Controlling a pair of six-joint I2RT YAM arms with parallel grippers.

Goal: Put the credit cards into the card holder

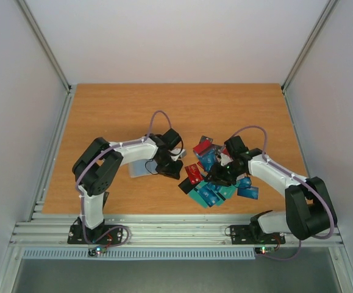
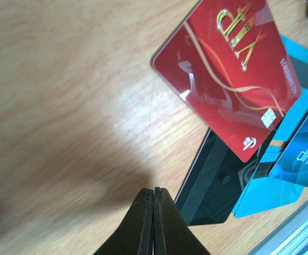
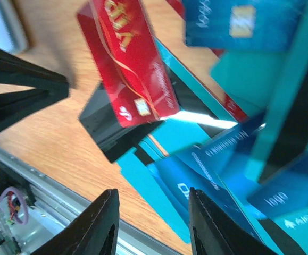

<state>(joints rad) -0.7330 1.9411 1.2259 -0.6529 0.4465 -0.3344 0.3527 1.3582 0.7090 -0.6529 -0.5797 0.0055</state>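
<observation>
The credit cards [image 1: 216,183] lie in a loose pile at the front centre, teal, blue, red and black. The card holder [image 1: 139,168] is a pale rectangle under my left arm, left of the pile. My left gripper [image 1: 175,171] is shut, with nothing visible between its fingers [image 2: 154,192], just left of a red VIP card [image 2: 228,79] that lies over a black card [image 2: 223,180]. My right gripper [image 3: 152,196] is open and empty, low over teal and blue cards [image 3: 196,170]. The red card [image 3: 130,64] and a corner of the holder [image 3: 5,24] also show in the right wrist view.
The metal rail [image 1: 176,232] runs along the table's front edge, close to the pile. My left gripper's black fingers [image 3: 26,90] reach in from the left of the right wrist view. White walls enclose the table.
</observation>
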